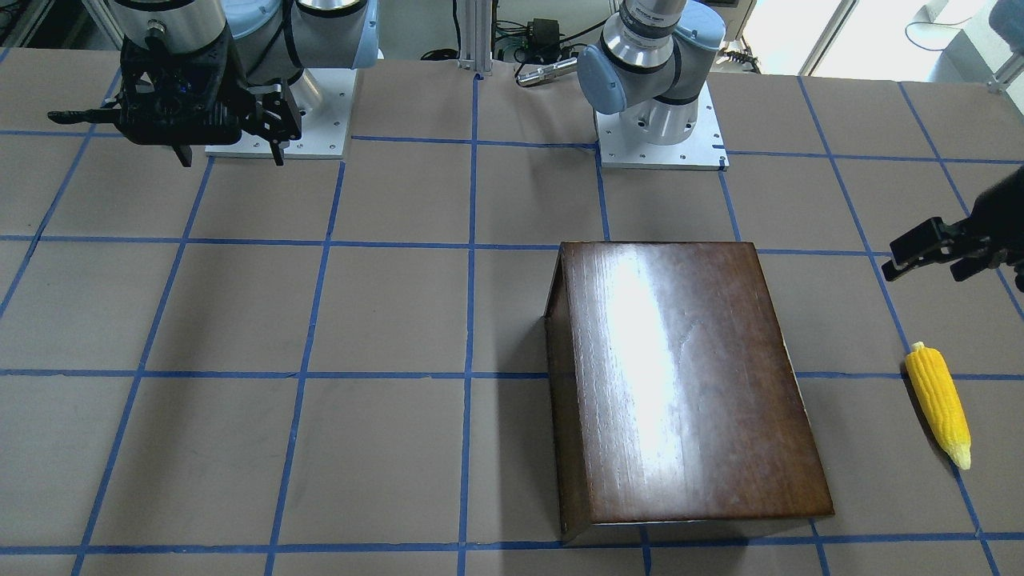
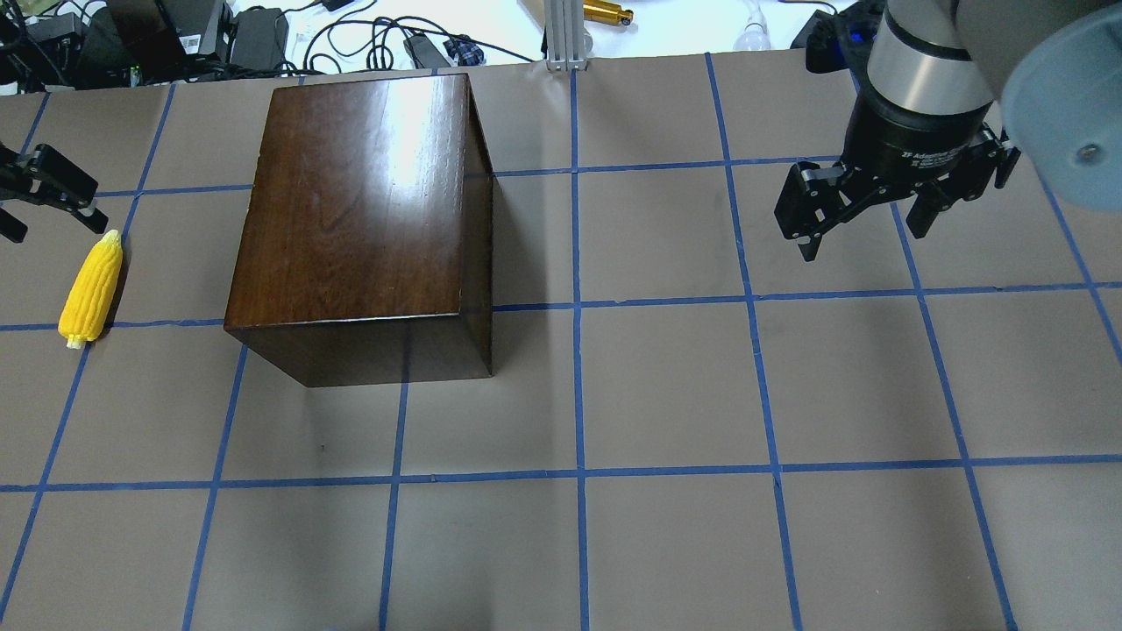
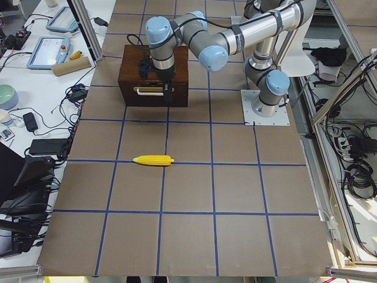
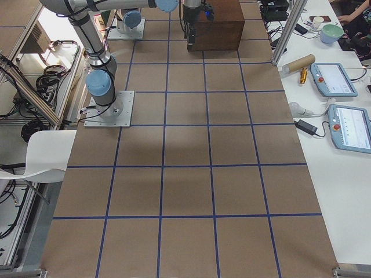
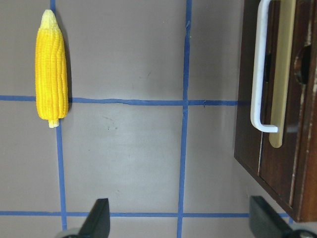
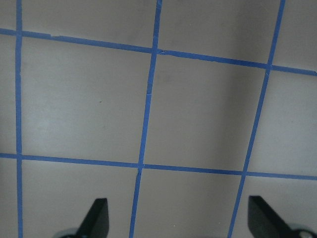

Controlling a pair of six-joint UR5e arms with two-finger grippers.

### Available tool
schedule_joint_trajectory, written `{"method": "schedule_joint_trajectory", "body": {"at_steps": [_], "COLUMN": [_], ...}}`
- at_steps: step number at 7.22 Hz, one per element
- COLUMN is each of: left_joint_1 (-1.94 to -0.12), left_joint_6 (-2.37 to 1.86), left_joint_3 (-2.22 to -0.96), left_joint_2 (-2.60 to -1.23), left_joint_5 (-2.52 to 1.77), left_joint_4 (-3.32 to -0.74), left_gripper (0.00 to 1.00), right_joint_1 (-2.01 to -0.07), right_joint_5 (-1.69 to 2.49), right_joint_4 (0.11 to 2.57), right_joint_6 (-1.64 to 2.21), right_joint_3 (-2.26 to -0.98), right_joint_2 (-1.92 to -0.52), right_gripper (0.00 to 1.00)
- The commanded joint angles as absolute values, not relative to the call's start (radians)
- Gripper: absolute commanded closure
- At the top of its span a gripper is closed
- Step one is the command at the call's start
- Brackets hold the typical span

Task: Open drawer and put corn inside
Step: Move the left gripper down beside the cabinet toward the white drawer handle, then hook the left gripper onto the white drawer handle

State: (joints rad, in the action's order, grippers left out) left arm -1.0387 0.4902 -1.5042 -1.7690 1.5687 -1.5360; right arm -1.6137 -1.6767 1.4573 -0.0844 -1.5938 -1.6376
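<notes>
The glossy dark-brown box (image 2: pixel 368 202) stands left of the table's middle. Its drawer (image 5: pixel 277 99) with the white handle (image 5: pixel 260 64) faces the robot's left and looks shut. The yellow corn (image 2: pixel 90 289) lies flat on the table to the left of the box, apart from it; it also shows in the left wrist view (image 5: pixel 51 69). My left gripper (image 2: pixel 51 219) is open and empty, hovering above the table between the corn and the drawer front. My right gripper (image 2: pixel 863 244) is open and empty, high over the far right of the table.
Blue tape lines grid the brown table (image 2: pixel 666 394). An aluminium post (image 2: pixel 561 35) and cables (image 2: pixel 351 35) lie beyond the far edge. The arm bases (image 1: pixel 660 132) stand at the robot's side. A side bench with tablets (image 4: pixel 339 98) runs along the operators' edge.
</notes>
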Motion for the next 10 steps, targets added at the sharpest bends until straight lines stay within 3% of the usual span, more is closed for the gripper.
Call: {"method": "schedule_joint_trajectory", "body": {"at_steps": [1,5,10], "left_joint_1": [-1.039,-1.039,-1.051], "left_joint_6": [0.489,0.485,0.514], "left_joint_3": [-1.508,-1.546,-1.549], "left_joint_2": [-1.868,-1.982,-1.957], "left_joint_5": [1.569,1.56,1.282], "left_joint_4": [-1.462,-1.329,-1.35], "left_gripper": [0.0,0.0,0.0], "right_joint_1": [-1.614,-1.614,-1.614], "right_joint_5": [-1.677,-1.677,-1.677], "right_joint_4": [1.457,1.457,1.457], "right_joint_6": [-0.084,-0.084,-0.084], "right_joint_3": [-1.594,-1.594,-1.594], "right_joint_2": [-1.638,-1.638,-1.637], "right_gripper": [0.0,0.0,0.0]}}
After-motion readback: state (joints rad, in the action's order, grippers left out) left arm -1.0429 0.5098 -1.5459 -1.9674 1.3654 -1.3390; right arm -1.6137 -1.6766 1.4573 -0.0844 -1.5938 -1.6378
